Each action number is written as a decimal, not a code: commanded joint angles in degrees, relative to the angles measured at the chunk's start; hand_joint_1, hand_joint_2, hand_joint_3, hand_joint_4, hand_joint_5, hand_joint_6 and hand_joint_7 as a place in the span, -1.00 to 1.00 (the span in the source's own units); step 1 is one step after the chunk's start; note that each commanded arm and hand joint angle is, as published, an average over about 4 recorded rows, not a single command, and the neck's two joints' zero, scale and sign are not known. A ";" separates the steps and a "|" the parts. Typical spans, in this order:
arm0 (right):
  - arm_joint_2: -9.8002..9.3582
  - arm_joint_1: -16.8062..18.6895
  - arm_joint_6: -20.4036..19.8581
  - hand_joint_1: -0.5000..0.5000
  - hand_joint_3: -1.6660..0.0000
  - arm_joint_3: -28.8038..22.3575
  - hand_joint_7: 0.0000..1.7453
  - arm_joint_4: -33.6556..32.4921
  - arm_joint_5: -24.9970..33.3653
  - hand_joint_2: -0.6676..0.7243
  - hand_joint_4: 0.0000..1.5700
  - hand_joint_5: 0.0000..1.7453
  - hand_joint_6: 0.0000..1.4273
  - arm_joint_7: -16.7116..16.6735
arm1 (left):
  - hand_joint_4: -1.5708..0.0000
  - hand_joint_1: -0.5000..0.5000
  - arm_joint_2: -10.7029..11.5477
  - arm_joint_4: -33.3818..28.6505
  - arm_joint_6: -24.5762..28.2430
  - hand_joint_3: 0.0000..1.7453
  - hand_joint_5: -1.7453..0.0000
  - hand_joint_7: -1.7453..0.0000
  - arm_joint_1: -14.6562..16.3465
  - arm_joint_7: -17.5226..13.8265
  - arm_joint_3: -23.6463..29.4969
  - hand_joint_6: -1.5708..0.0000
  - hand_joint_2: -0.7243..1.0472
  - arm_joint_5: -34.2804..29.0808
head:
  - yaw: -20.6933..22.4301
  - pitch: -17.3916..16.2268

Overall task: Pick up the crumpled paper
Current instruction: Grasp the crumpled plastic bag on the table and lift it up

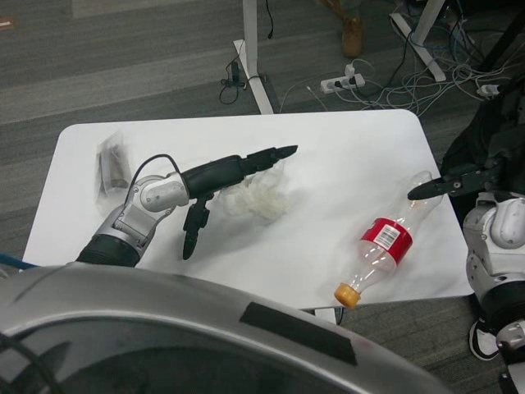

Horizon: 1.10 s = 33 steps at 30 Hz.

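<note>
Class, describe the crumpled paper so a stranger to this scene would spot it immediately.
Start at the white table. Near its middle, under the outstretched left hand, lies the crumpled paper. It is a wrinkled white lump, unlike the clear bottle with a red label to its right.

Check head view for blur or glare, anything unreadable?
Head view: blurred grey object at the table's left edge, unidentifiable; crumpled paper washes out against the white top; left hand sharp; bottle label reads clearly; no strong glare.
</note>
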 commanded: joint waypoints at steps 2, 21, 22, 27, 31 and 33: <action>-0.45 -0.60 -0.24 -0.33 1.00 0.10 -1.00 0.16 0.41 1.00 -0.80 -1.00 -1.00 -0.02 | 0.90 -1.00 0.77 3.98 -0.74 -1.00 1.00 1.00 -2.27 0.21 -0.48 1.00 -0.87 0.49 | -0.05 -0.28; -0.34 -0.86 -0.24 -0.33 1.00 0.19 -1.00 1.55 1.07 1.00 -0.78 -1.00 -1.00 0.04 | 0.40 -1.00 1.35 12.22 -0.76 -0.98 1.00 0.98 -6.60 0.27 -1.39 0.98 0.73 1.56 | 0.06 -1.75; -0.31 -0.91 -0.24 -0.33 1.00 0.19 -1.00 1.61 1.09 1.00 -0.78 -1.00 -1.00 0.04 | 0.17 -1.00 1.30 12.55 -0.93 -0.95 0.79 0.92 -6.60 0.23 -1.32 0.93 0.85 1.56 | 0.12 -1.83; -0.27 -1.04 -0.24 -0.33 1.00 0.21 -1.00 1.63 1.09 1.00 -0.78 -1.00 -1.00 0.04 | -0.86 -1.00 1.06 14.11 -2.87 -0.75 -0.97 0.36 -6.60 0.32 -0.86 0.30 1.00 1.47 | 0.31 -2.09; -0.27 -1.04 -0.24 -0.33 1.00 0.40 -1.00 1.52 1.14 1.00 -0.78 -1.00 -1.00 0.04 | -1.00 -0.96 0.95 14.61 -4.23 -0.62 -1.00 -0.02 -6.60 0.40 -0.92 -0.18 1.00 1.56 | 0.29 -2.35; -0.27 -1.02 -0.24 -0.33 1.00 0.45 -1.00 1.28 1.18 1.00 -0.78 -1.00 -1.00 0.04 | -1.00 -0.96 0.95 14.59 -4.58 -0.60 -1.00 -0.08 -6.60 0.49 -0.97 -0.30 1.00 1.56 | 0.27 -2.32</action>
